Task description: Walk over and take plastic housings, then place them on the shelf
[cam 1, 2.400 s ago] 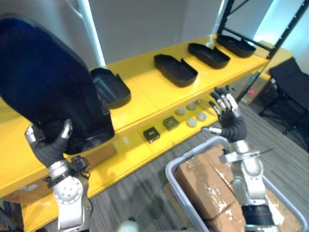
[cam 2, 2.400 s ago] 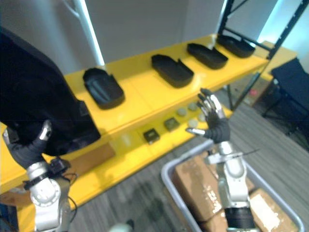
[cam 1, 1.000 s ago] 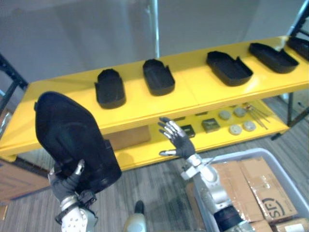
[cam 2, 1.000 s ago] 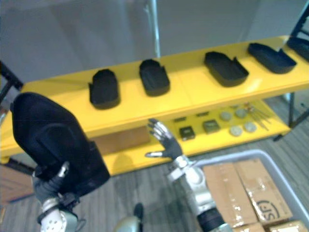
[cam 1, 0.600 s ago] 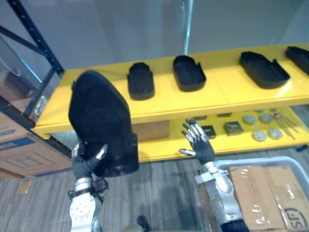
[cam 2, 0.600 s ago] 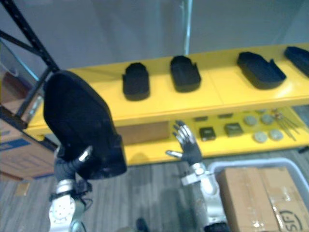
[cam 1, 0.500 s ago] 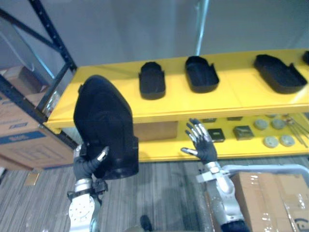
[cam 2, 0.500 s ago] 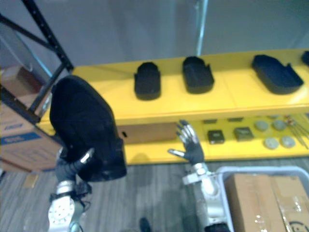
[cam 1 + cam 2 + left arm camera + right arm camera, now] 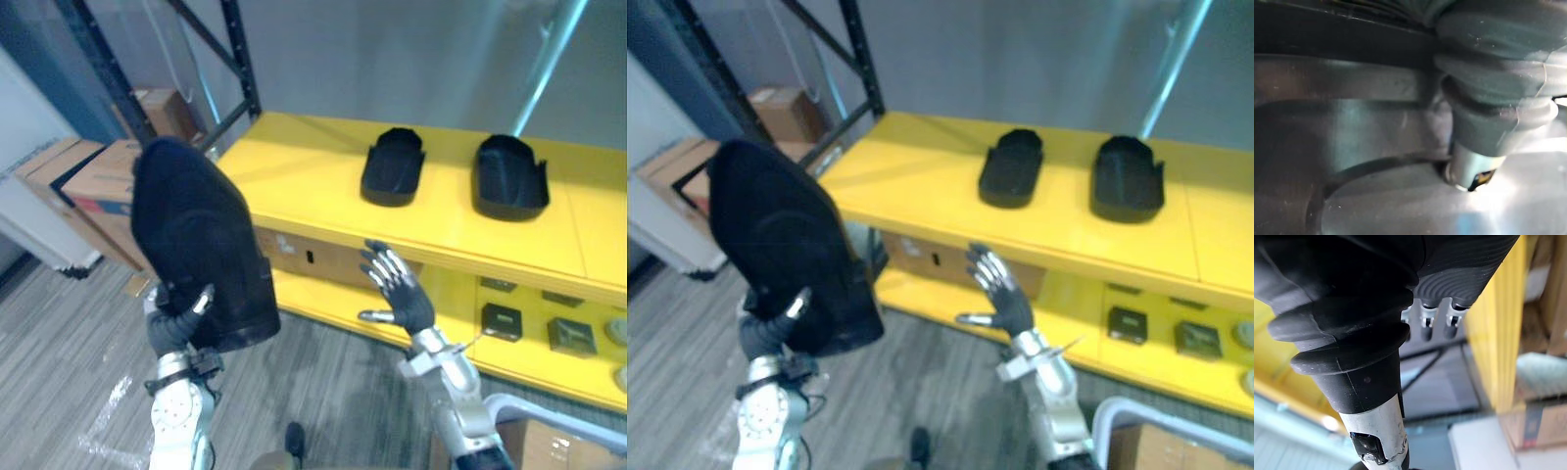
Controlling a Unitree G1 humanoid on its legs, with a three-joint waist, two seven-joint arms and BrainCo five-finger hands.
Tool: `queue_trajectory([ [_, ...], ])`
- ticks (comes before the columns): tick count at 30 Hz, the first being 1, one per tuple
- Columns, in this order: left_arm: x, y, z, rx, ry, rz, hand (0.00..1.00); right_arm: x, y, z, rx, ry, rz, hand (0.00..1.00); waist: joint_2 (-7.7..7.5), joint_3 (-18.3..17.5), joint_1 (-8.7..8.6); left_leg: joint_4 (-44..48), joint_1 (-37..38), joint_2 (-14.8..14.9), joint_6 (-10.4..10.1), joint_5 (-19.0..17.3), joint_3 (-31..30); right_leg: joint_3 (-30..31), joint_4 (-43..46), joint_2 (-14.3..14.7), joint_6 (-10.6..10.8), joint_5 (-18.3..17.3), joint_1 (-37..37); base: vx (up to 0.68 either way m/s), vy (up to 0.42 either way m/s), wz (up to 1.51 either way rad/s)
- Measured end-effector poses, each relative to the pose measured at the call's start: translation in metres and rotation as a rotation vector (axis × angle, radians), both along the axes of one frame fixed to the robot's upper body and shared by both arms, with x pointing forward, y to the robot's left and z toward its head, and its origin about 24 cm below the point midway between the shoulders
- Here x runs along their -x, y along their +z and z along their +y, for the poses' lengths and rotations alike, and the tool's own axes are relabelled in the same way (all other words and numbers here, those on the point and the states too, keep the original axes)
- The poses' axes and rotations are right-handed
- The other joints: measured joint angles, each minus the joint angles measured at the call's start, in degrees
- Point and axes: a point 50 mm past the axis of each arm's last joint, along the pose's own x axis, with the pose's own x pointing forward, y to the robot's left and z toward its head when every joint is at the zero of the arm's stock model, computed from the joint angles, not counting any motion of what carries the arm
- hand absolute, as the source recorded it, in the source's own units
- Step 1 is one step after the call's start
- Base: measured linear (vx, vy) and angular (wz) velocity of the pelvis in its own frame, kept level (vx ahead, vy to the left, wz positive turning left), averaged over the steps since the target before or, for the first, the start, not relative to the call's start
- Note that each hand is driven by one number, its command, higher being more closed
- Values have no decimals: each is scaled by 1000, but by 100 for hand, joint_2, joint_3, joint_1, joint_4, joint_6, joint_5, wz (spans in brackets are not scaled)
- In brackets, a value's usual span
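Observation:
A large black plastic housing (image 9: 201, 245) stands upright at the lower left, held up off the floor. My left hand (image 9: 174, 325) is shut on its lower edge, thumb curled over the front; the housing's grey inside (image 9: 1352, 147) shows close up in the left wrist view. My right hand (image 9: 397, 294) is raised in front of the yellow shelf (image 9: 313, 181), fingers spread and straight, holding nothing. Two more black housings (image 9: 394, 166) (image 9: 509, 176) lie side by side on the shelf's top level.
The shelf's lower level carries small dark boxes (image 9: 502, 320) and a cardboard box (image 9: 313, 257). A black rack upright (image 9: 240, 59) stands at the shelf's left end. Cardboard boxes (image 9: 93, 181) sit on the floor at left. A grey bin rim (image 9: 519, 406) shows at lower right.
The camera has swung left: the shelf and its housings slid to the right and the rack end and floor boxes came in. The left hand still holds the housing; the right hand stays open.

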Motion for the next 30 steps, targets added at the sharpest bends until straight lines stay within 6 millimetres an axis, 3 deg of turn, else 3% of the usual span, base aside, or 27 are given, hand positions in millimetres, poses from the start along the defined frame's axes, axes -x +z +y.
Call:
queue_trajectory([
  [2,13,-2,15,-15,77,16,100,-2,-4,5,-3,2,30,0,5,57,74,-27,-66,-17,25,16,-47,-77,0,-5,71,-89,-17,-106,-64,18],
  [5,19,-3,20,-14,113,12,100,-2,-10,7,-7,-16,63,0,-34,104,102,-26,-68,-52,22,12,-47,-118,12,-63,34,-161,-20,-62,1,11],
  [10,18,20,19,-51,87,-104,100,0,-14,-4,-64,-195,94,0,-407,311,116,5,-13,-303,157,-76,87,-34,732,-473,-69,-315,-247,24,48,-3],
  [13,13,26,17,-77,60,-133,100,7,-25,-13,-69,-253,140,0,-491,429,-14,25,323,-258,385,-227,204,487,2246,-737,-497,-14,-891,104,82,-30],
  [15,7,30,14,-99,39,-152,100,9,-26,-15,-84,-270,140,0,-449,480,-162,155,480,-106,427,-442,214,827,2427,-535,-453,-293,-1098,54,21,-25],
  [16,1,37,11,-113,11,-181,100,9,-25,-16,-86,-271,131,0,-420,490,-210,154,540,35,405,-501,237,893,2265,-295,-452,-380,-1306,-7,-6,-27],
  [18,-9,48,8,-136,-18,-235,100,10,-19,-16,-91,-256,101,0,-422,492,-274,124,527,175,382,-521,324,1034,1819,-15,-383,-333,-1667,-15,-22,-20],
  [21,-18,52,2,-135,-35,-258,100,16,-17,-15,-83,-219,86,0,-454,475,-391,153,527,133,268,-597,319,1479,849,215,-271,-175,-1710,25,-112,11],
  [22,-19,50,-2,-123,-41,-255,100,16,-17,-16,-75,-215,90,0,-472,463,-424,152,524,80,238,-616,281,1539,664,242,-115,-51,-1640,157,-168,44],
  [23,-20,47,-6,-109,-55,-242,100,16,-18,-18,-62,-215,93,0,-332,438,-471,96,526,132,228,-605,289,1478,484,282,-98,-26,-1589,199,-155,49],
  [24,-20,45,-8,-106,-63,-237,100,16,-18,-19,-59,-215,94,0,-294,418,-487,126,481,183,237,-599,342,1401,383,294,-109,47,-1581,214,-134,44],
  [25,-21,45,-11,-102,-78,-235,100,17,-18,-23,-45,-221,93,0,-162,365,-465,150,376,268,140,-545,363,1289,200,353,-125,335,-1532,192,-114,36],
  [26,-21,44,-13,-104,-95,-234,100,17,-18,-26,-43,-237,98,0,-144,364,-466,59,435,305,71,-526,322,1291,41,418,-149,615,-1412,173,-108,33],
  [30,-23,45,-21,-116,-169,-240,100,16,-16,-37,-53,-305,94,0,-119,345,-424,18,439,405,-103,-533,320,1176,-134,548,-245,843,-1272,200,-54,16],
])
